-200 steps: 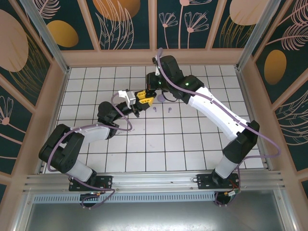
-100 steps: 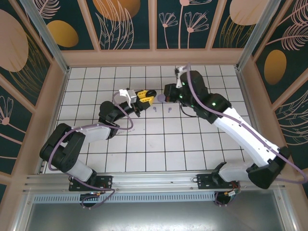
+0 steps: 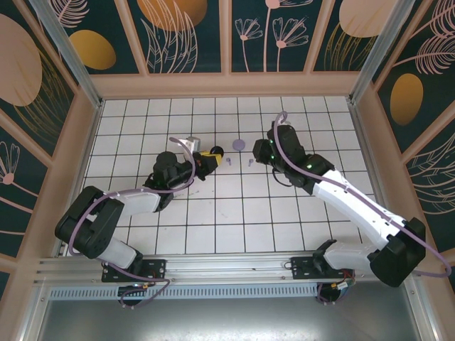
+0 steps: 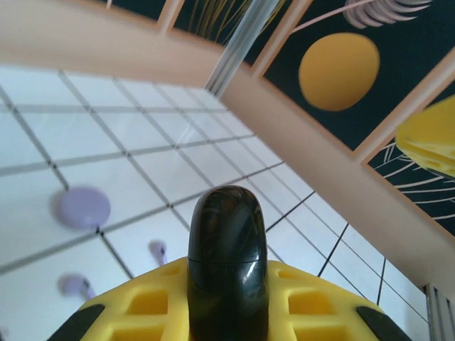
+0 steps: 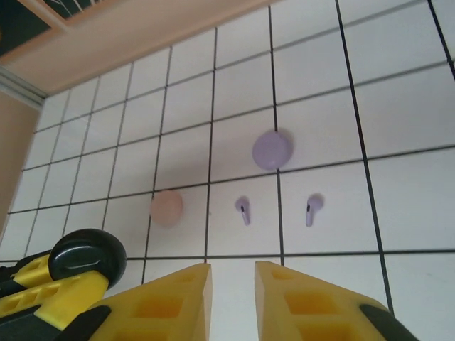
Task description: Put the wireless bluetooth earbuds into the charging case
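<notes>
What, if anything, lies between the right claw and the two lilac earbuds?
Nothing visible. The right gripper, fingers open, faces the lilac earbuds across white tile; the lilac disc lies beyond them, the pink disc off to one side.

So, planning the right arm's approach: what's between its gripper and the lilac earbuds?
Just bare tile and one grid line, in the right wrist view, between the right gripper and the lilac earbuds; the lilac disc lies beyond them.
</notes>
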Controlling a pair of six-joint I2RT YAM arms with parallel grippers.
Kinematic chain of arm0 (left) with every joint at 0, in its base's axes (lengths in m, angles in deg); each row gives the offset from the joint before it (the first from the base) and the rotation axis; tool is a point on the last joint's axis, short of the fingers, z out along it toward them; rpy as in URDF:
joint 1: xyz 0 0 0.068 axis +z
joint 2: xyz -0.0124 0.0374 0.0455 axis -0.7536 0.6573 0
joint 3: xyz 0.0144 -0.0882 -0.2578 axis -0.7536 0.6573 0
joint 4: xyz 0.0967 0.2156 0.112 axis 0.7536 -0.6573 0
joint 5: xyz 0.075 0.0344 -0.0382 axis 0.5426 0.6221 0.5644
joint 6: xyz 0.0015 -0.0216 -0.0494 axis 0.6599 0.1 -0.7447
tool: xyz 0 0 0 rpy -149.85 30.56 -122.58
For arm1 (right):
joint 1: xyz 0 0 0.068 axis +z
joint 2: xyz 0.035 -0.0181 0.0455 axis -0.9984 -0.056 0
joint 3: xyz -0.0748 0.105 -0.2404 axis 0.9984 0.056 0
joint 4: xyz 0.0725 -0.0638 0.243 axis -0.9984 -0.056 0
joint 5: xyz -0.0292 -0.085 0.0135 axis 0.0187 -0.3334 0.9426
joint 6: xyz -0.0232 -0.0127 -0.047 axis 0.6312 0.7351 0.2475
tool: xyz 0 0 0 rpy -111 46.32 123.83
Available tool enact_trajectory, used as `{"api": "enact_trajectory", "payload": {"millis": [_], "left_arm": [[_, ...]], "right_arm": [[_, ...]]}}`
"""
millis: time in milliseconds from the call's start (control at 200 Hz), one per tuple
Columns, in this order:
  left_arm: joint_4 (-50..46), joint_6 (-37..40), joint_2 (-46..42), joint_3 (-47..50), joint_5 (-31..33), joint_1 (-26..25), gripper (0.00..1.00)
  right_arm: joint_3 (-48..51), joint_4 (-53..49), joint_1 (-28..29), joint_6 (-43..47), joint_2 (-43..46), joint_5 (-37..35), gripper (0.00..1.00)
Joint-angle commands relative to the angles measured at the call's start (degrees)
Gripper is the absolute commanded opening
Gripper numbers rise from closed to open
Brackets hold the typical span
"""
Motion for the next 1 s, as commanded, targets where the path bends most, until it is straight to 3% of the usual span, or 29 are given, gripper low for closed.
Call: {"api": "enact_trajectory", "payload": {"millis": [0, 205, 315, 485, 716, 846, 996], "left_arm": [[-10.62, -6.13, 0.17, 1.46, 1.17, 0.85, 0.0], [-9.74, -13.37, 1.64, 8.64, 1.03, 5.52, 0.0], [-11.5, -13.48, 3.72, 8.41, -1.04, 7.33, 0.0], [-13.22, -12.72, 7.18, 6.77, -2.52, 8.2, 0.08], [-14.3, -13.32, 10.58, 6.44, -1.91, 10.42, 0.37], [-18.16, -12.63, 7.0, 6.64, 1.13, 11.3, 0.55], [-27.38, -9.52, -0.69, 5.29, 6.84, 12.24, 0.62]], "right_arm": [[1.7, 3.84, -0.22, -1.4, -0.47, 0.43, 0.28], [2.61, 4.26, -0.12, -1.49, 0.82, 0.83, 0.42], [2.16, 4.2, -0.11, -1.42, 0.77, 1.05, 0.47], [1.34, 4.18, 0.1, -1.43, 0.15, 1.3, 0.5], [-0.16, 3.26, 0.22, -1.26, -1.06, 1.05, 0.56], [-1.4, 2.47, 0.24, -0.77, -1.84, 0.53, 0.65], [-3.37, 1.58, -0.06, 0.02, -3.89, -0.17, 0.69]]}}
